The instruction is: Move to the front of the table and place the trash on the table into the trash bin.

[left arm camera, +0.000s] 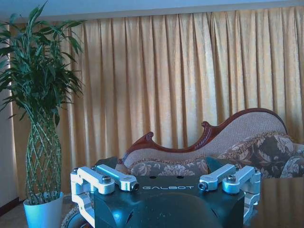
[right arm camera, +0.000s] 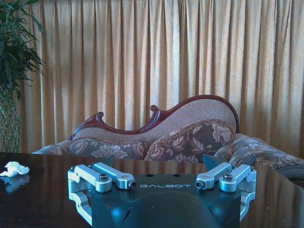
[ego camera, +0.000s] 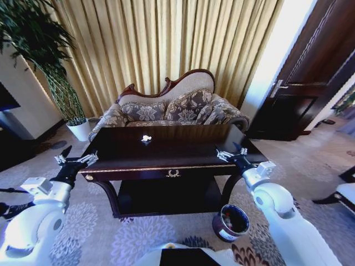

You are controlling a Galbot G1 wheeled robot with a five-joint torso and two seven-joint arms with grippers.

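The dark glossy table (ego camera: pixel 183 148) with gold trim and a wreath emblem stands straight ahead of me. One small crumpled white paper wad (ego camera: pixel 146 138) lies on its top toward the far left, and it also appears off to one side in the right wrist view (right arm camera: pixel 14 168). The round dark trash bin (ego camera: pixel 232 223) stands on the carpet by the table's front right leg. My left gripper (ego camera: pixel 76 159) (left arm camera: pixel 166 185) hovers open just off the table's front left corner. My right gripper (ego camera: pixel 232 153) (right arm camera: pixel 164 183) is open over the front right part of the tabletop (right arm camera: pixel 47 199), holding nothing.
A patterned sofa (ego camera: pixel 172 108) sits right behind the table against gold curtains. A tall plant in a white pot (ego camera: pixel 80 130) (left arm camera: pixel 42 211) stands at the back left. A dark door (ego camera: pixel 299 83) is at the right, and a seat edge (ego camera: pixel 346 194) at the far right.
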